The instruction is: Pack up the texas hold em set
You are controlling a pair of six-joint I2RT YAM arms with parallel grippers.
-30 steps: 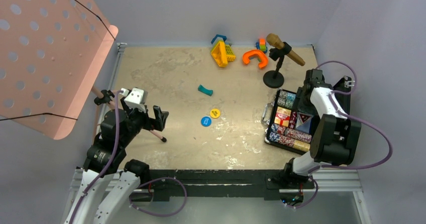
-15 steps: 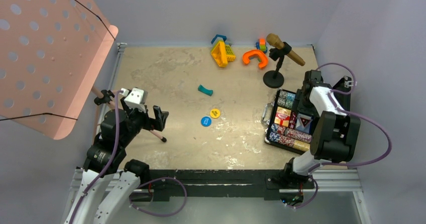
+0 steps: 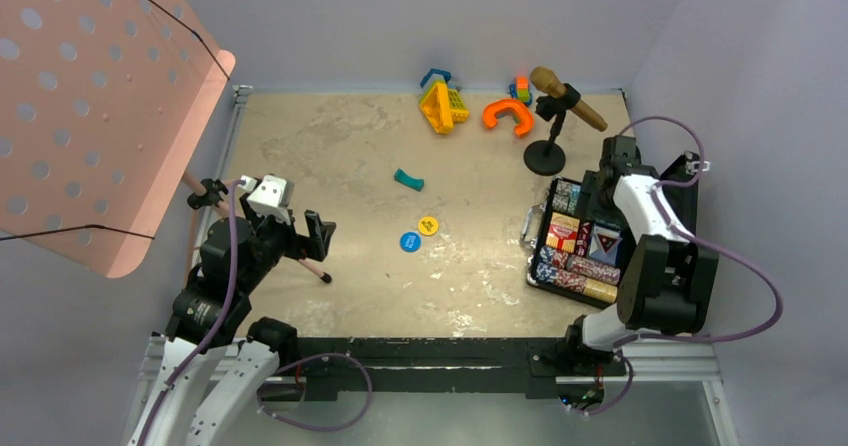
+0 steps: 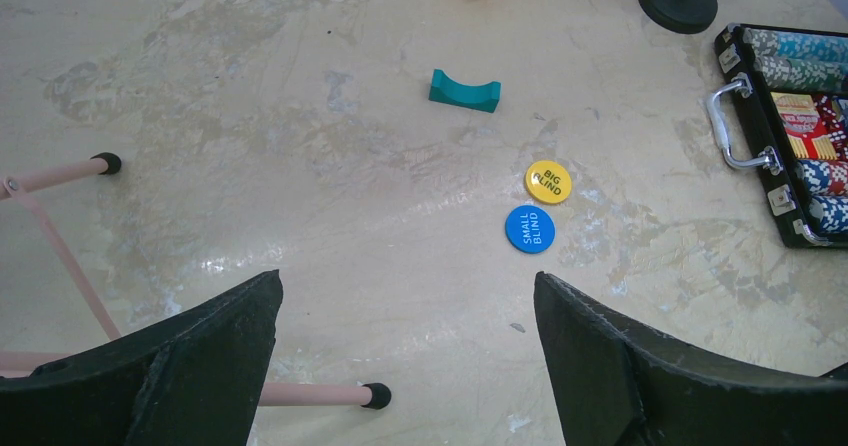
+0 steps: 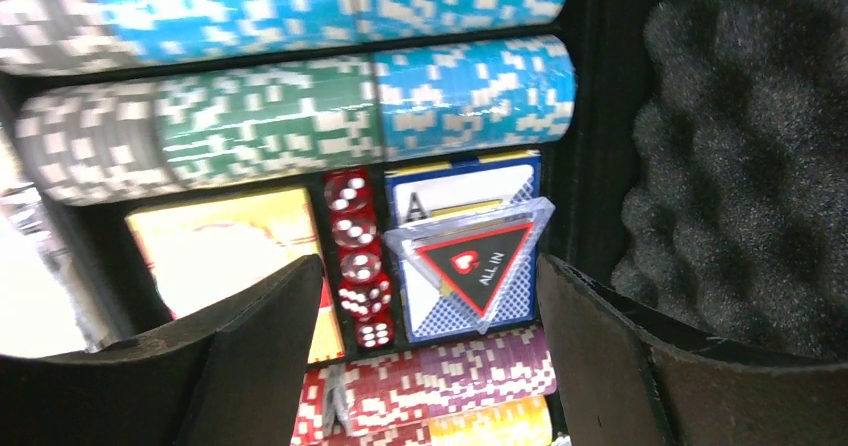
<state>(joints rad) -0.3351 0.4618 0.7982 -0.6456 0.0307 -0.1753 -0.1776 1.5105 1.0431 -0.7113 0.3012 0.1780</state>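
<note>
The black case [image 3: 538, 258] of the texas hold em set lies open at the right, its foam-lined lid [image 5: 740, 166] raised at its right side. Inside are chip rows [image 5: 300, 116], red dice [image 5: 358, 228] and a triangular "ALL IN" token [image 5: 478, 256] resting on a blue card deck. My right gripper [image 5: 428, 266] hovers open just above that token, touching nothing; from above the right gripper [image 3: 598, 201] is over the case. A blue token [image 4: 530, 229] and a yellow token [image 4: 549, 181] lie on the table ahead of my open, empty left gripper [image 4: 405, 286].
A microphone on a round black stand [image 3: 546, 156] is just behind the case. Orange, yellow and blue toys [image 3: 442, 104] and an orange arch [image 3: 507, 115] sit at the back. A teal curved piece [image 4: 465, 90] lies mid-table. A pink music stand [image 3: 90, 116] looms left, with one of its legs [image 4: 300, 394] by my left gripper.
The right gripper has opened a little wider and its wrist has drawn slightly toward the back over the case. The left arm and the loose tokens have not moved.
</note>
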